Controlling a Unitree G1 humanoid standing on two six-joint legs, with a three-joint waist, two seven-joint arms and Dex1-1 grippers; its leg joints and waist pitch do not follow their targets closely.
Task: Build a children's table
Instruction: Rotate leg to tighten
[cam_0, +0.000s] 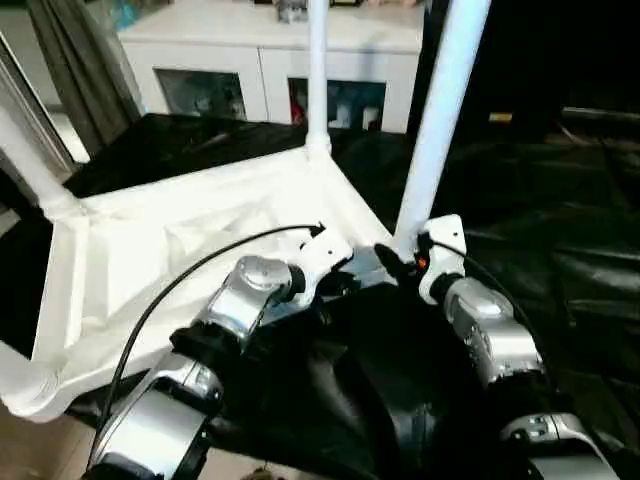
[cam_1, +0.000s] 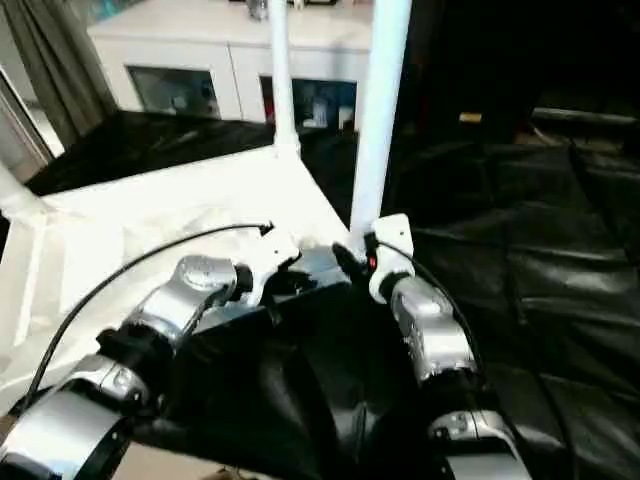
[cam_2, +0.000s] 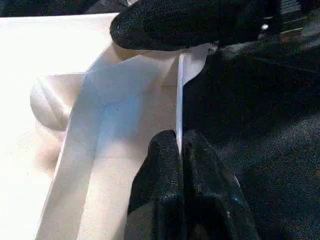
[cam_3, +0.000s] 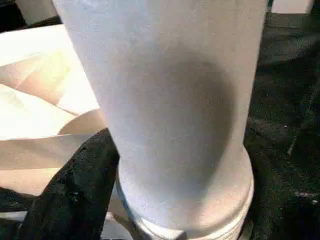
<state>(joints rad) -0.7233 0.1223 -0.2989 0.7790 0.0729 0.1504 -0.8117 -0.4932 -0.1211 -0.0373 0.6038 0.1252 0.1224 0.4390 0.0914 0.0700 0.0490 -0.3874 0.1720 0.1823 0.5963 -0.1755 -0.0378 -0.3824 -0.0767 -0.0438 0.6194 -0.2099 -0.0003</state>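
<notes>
One upright table leg (cam_0: 440, 110) stood in the inverted tabletop's (cam_0: 150, 260) near corner socket at twelve o'clock of the right end effector (cam_0: 405, 262), which clasped its base, while the left end effector (cam_2: 180, 150) pinched the rim.

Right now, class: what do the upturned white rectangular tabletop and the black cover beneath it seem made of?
White rectangular tabletop: probably moulded plastic, smooth and faintly glossy, with thin ribbed walls on its underside. Black cover: apparently soft leather-like or plastic sheet, creased and shiny.
</notes>
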